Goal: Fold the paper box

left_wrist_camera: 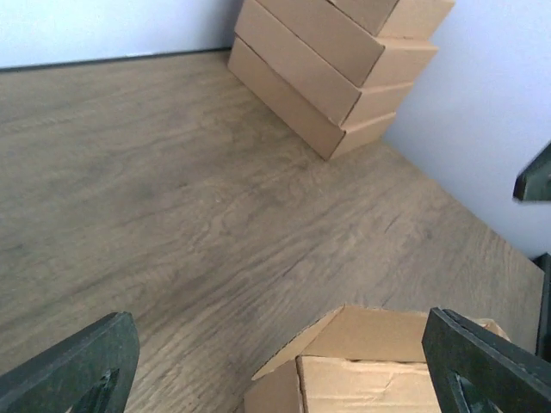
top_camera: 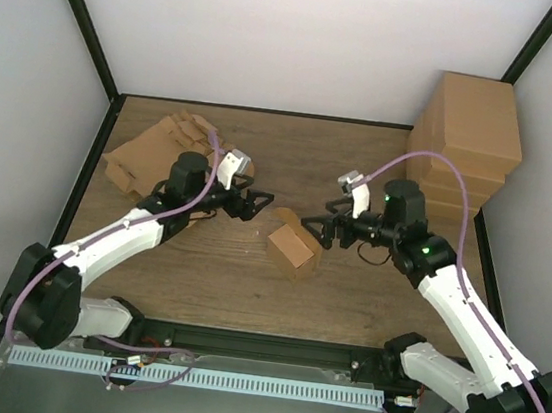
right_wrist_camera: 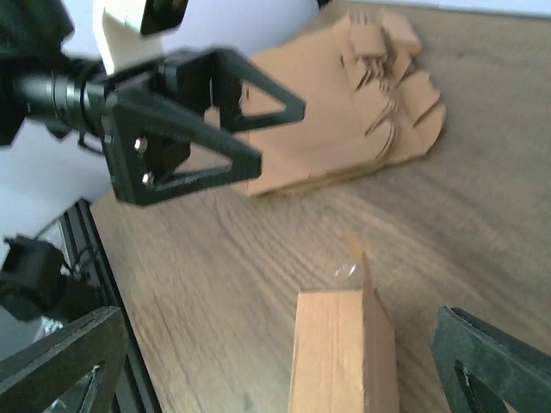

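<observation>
My left hand (top_camera: 256, 205) is spread and empty, just left of the paper box (top_camera: 293, 249) on the worktop (top_camera: 206, 284) — one flap looks raised. Right hand (top_camera: 326, 228) spread too, just beside it. Folding seems nearly finished — next I'd tuck that flap down.

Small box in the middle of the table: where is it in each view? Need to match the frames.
Top external: small box just below centre of the picture, flap open.
Left wrist: small box at the bottom edge, right of centre, cut off by the frame.
Right wrist: small box at bottom centre, seen from one end.
Shared landmark: the wooden table under it shows in all three.
</observation>
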Robot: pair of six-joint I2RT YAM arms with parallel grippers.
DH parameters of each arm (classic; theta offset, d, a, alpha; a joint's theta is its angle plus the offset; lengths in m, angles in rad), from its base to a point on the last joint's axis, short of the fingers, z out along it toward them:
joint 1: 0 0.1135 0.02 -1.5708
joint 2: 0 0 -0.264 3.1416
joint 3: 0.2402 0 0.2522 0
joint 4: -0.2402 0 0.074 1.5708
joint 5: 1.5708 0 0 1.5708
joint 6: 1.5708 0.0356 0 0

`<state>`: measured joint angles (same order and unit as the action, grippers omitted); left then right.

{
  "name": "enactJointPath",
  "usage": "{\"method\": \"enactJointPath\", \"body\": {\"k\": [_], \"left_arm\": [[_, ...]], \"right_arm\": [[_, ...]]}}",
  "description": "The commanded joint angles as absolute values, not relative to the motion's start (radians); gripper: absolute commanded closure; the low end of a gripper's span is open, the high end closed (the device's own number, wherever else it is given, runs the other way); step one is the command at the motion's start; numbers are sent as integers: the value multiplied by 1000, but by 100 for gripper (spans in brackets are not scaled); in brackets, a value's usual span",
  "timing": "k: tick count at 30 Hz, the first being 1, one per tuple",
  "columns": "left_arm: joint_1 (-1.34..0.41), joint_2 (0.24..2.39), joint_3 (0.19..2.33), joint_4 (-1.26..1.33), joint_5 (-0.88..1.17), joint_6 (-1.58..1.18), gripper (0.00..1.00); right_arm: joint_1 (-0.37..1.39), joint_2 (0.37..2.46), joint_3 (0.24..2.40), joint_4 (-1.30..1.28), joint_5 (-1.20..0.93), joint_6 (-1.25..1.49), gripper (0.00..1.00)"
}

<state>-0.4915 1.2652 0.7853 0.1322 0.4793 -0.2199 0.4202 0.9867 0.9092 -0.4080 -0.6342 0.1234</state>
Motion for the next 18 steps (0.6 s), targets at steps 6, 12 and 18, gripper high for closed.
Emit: {"method": "enactJointPath", "body": {"k": [6,12,18], "left_arm": [[-516,1391,808,200,605,-60,14],[-532,1478,832,202,607,-27,13],[-538,1543,883,161,630,7,14]], "right_arm": [[582,966,771,-408,-379,128,0],[646,977,728,-376,-220,152,0],[687,972,686,-361,-124,254,0]]}}
